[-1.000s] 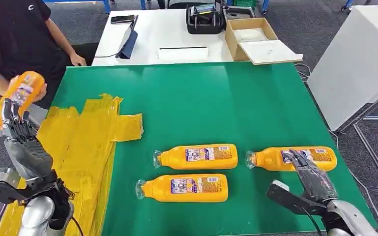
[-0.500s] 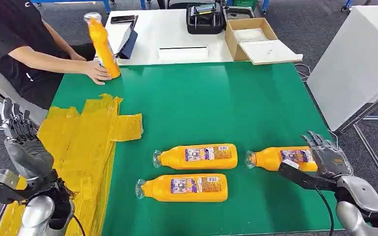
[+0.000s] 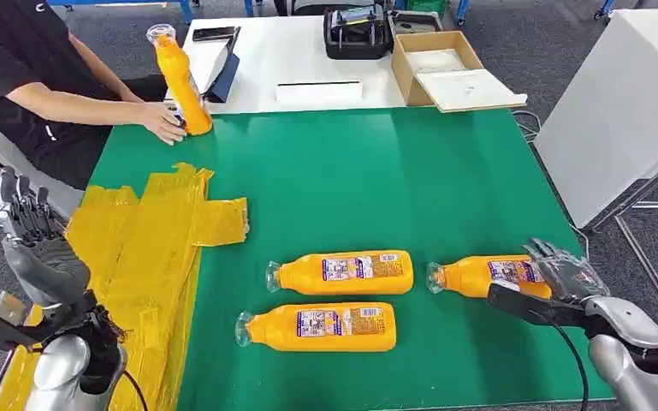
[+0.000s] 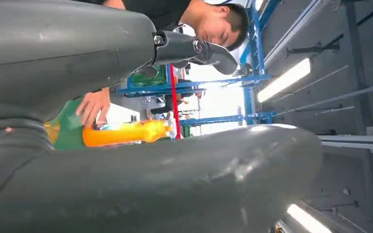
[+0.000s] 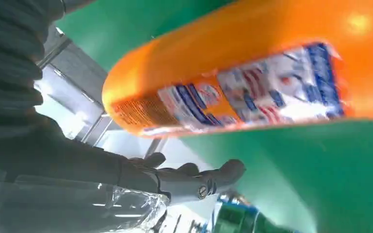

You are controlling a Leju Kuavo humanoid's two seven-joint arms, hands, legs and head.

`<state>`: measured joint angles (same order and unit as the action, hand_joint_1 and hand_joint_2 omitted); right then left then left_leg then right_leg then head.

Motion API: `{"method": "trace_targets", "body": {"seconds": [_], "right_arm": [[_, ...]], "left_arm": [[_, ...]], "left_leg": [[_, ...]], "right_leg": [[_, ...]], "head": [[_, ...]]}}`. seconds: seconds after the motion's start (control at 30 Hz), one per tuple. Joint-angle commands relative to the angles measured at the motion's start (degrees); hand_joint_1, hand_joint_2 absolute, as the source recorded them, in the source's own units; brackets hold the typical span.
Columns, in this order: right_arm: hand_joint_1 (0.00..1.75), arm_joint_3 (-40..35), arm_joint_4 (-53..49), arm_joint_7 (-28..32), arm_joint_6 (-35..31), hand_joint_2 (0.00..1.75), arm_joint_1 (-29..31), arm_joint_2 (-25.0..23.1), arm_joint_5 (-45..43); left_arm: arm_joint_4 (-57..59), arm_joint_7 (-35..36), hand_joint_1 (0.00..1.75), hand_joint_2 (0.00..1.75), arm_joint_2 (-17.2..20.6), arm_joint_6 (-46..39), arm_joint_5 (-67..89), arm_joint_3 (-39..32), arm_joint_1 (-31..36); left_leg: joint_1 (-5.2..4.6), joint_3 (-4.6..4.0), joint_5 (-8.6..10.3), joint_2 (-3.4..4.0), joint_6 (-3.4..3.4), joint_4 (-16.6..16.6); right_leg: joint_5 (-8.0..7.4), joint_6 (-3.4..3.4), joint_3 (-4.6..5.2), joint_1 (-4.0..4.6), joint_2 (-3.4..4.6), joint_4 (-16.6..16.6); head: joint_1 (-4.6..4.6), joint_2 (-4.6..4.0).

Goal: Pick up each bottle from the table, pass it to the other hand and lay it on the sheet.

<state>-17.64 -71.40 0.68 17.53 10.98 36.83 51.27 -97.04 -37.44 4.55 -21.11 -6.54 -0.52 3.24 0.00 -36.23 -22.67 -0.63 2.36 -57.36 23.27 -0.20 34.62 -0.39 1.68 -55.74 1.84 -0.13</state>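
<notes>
Moved: right robot hand [image 3: 565, 272] edged rightward, open against rightmost bottle [image 3: 488, 276]. Left robot hand [image 3: 38, 248] open, empty. We log three bottles near green surface's [image 3: 351, 180] front edge; person [image 3: 43, 77] stands fourth bottle [image 3: 181, 81] at far-left corner.

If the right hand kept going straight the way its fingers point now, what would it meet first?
Most likely the rightmost lying bottle. The right hand sits open at that bottle's base end, fingers reaching over it toward the table's middle. Whether they already touch it, I cannot tell; depth is unclear.
</notes>
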Motion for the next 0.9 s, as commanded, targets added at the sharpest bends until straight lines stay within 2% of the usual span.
{"method": "trace_targets", "body": {"seconds": [0.03,0.17,0.33,0.47,0.87,0.9], "right_arm": [[0.00,-6.69,5.01,-0.02,1.94,1.75,3.88,2.73,-1.80],[0.00,-9.21,5.28,0.43,4.11,1.75,4.36,6.78,-4.04],[0.00,-15.38,17.14,1.93,4.76,1.75,12.48,6.53,-4.31],[0.00,-16.77,22.08,2.98,3.65,1.75,14.32,6.00,-4.84],[0.00,-18.12,25.02,3.15,3.79,1.75,12.94,5.16,-4.72],[0.33,-18.12,25.02,3.15,3.79,1.75,12.94,5.16,-4.72]], "left_arm": [[3.95,-0.51,0.00,0.00,1.39,-0.28,-0.61,1.25,1.39],[2.57,-1.06,0.00,0.00,0.98,-0.23,-0.81,1.06,-0.37],[3.43,-2.20,0.00,0.00,1.11,0.07,-2.17,0.58,0.33],[2.76,-2.35,0.00,0.00,0.63,0.07,-2.59,0.37,0.36],[2.05,-2.56,0.00,0.00,0.62,0.34,-3.05,0.22,0.27],[2.05,-2.56,0.00,0.00,0.62,0.34,-3.05,0.22,0.27]], "left_leg": [[-0.01,0.16,-0.04,0.06,-0.12,0.02],[-0.03,0.17,-0.06,0.02,-0.11,0.02],[-0.03,0.24,-0.11,0.23,-0.15,-0.02],[-0.03,0.25,-0.05,0.07,-0.14,0.02],[0.01,0.34,-0.10,0.02,-0.16,-0.04],[0.02,0.20,-0.01,-0.03,-0.07,0.01]], "right_leg": [[0.03,0.00,-0.17,0.00,-0.08,0.05],[0.06,0.00,-0.17,-0.02,-0.10,0.03],[0.02,0.01,-0.26,-0.02,0.02,0.04],[0.01,0.00,-0.28,-0.03,-0.14,0.07],[0.09,0.01,-0.42,0.02,-0.26,0.06],[0.01,0.01,-0.27,0.03,-0.21,0.10]], "head": [[0.00,0.00],[0.00,0.00],[0.00,0.00],[0.00,0.00],[0.02,0.00],[0.00,0.00]]}}
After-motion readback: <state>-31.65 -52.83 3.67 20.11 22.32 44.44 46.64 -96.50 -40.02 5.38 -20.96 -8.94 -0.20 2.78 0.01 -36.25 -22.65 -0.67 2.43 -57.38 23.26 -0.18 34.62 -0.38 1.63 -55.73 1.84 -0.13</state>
